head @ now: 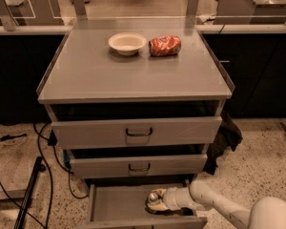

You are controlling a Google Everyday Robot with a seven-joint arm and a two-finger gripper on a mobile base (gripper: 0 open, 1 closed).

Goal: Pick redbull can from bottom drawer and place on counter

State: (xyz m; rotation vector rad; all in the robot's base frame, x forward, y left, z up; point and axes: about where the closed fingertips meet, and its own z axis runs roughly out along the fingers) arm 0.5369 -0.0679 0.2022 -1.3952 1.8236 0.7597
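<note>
The bottom drawer (119,205) is pulled open at the foot of the cabinet. My gripper (155,202) reaches into it from the right on a white arm, at the drawer's right half. A small shiny metal top shows at its tip, which looks like the redbull can (154,195); most of the can is hidden by the gripper. The counter (133,75) is the broad grey top above.
A white bowl (127,43) and a crushed orange-red can (165,46) lie at the back of the counter. The two upper drawers (138,132) with dark handles stand slightly open. Cables and a dark stand lie on the floor at left. A dark cloth (225,137) hangs right of the cabinet.
</note>
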